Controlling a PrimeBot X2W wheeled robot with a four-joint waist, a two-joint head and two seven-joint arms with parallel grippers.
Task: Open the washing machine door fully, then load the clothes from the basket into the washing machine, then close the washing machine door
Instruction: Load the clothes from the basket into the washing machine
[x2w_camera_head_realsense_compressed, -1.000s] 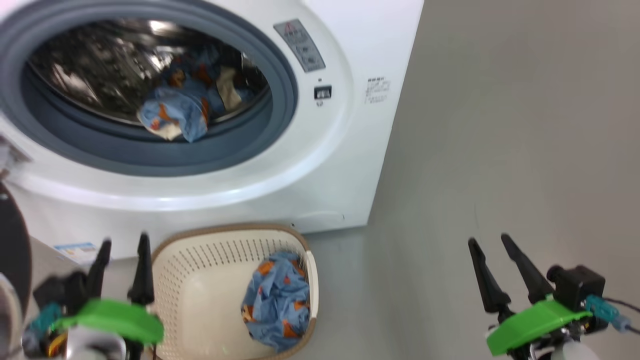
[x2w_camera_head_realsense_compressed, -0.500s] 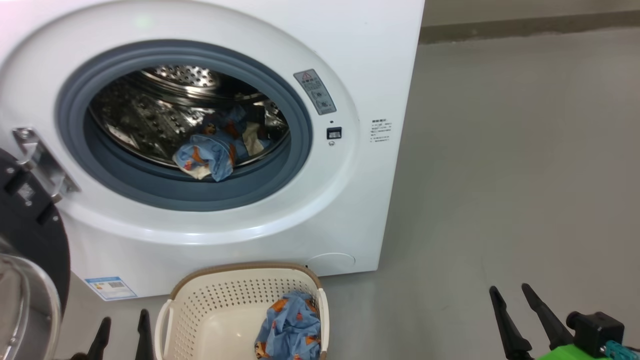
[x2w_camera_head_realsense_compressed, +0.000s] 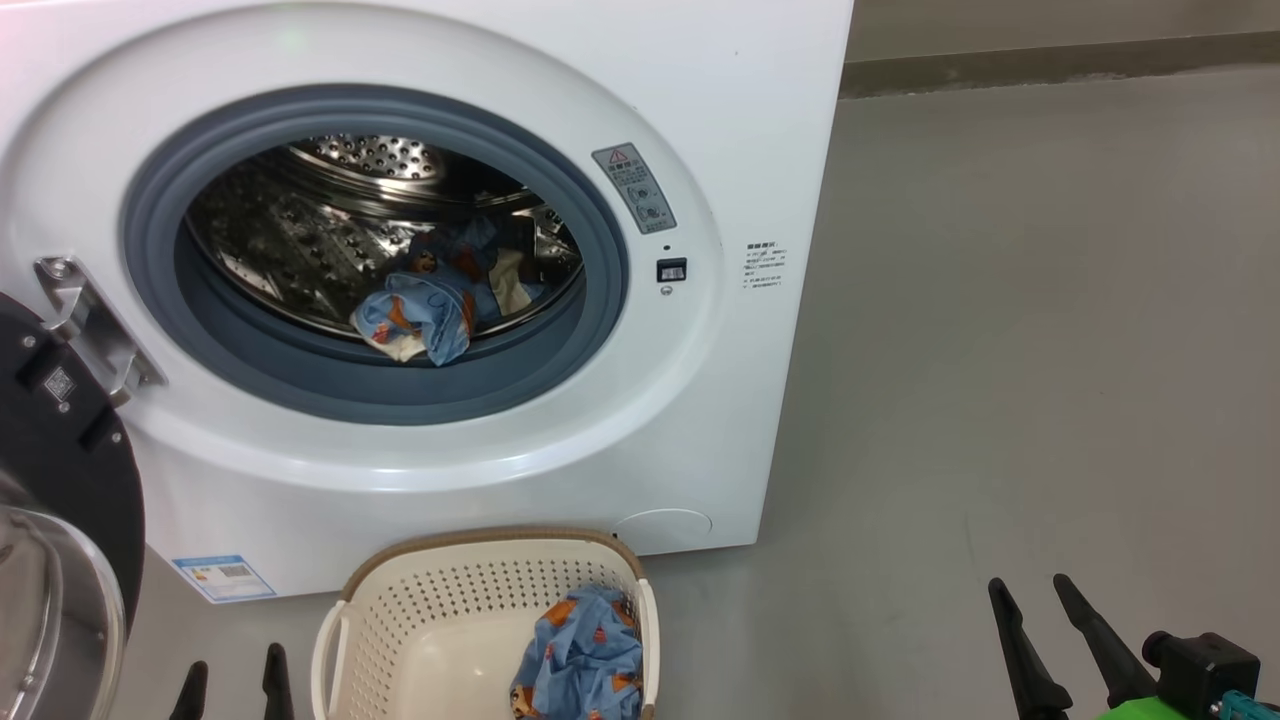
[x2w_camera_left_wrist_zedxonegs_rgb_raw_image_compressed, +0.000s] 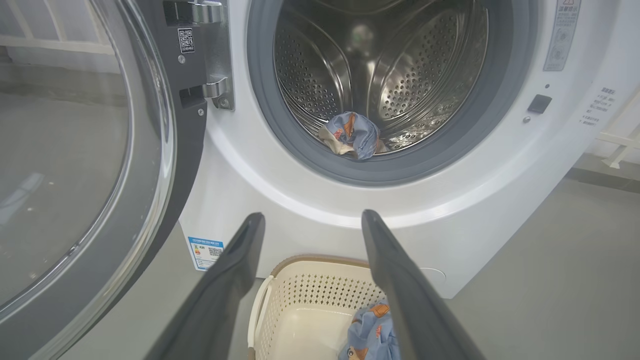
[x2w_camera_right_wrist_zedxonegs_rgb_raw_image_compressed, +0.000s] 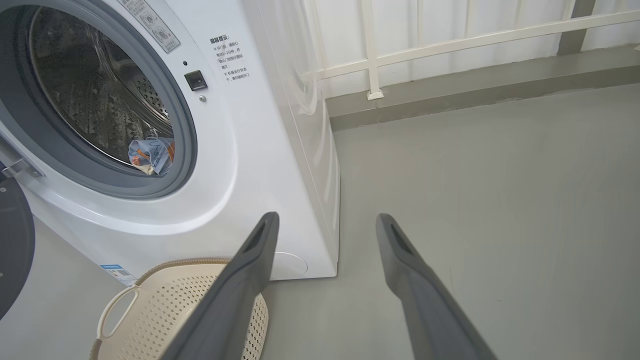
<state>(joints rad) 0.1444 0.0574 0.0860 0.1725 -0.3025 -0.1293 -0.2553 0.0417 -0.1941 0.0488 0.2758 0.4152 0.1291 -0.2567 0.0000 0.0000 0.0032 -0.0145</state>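
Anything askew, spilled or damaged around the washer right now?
Nothing spilled or damaged. Only note: the clothes bundle in the drum sits at the front lip by the gasket; overhang unclear. The basket stands upright.

Plain grey floor (x2w_camera_head_realsense_compressed: 1000, 350) spreads out on my right, running back to a low darker grey kerb (x2w_camera_right_wrist_zedxonegs_rgb_raw_image_compressed: 475, 92) that carries a white railing (x2w_camera_right_wrist_zedxonegs_rgb_raw_image_compressed: 369, 45) with upright bars, something pale behind it, can't tell what.
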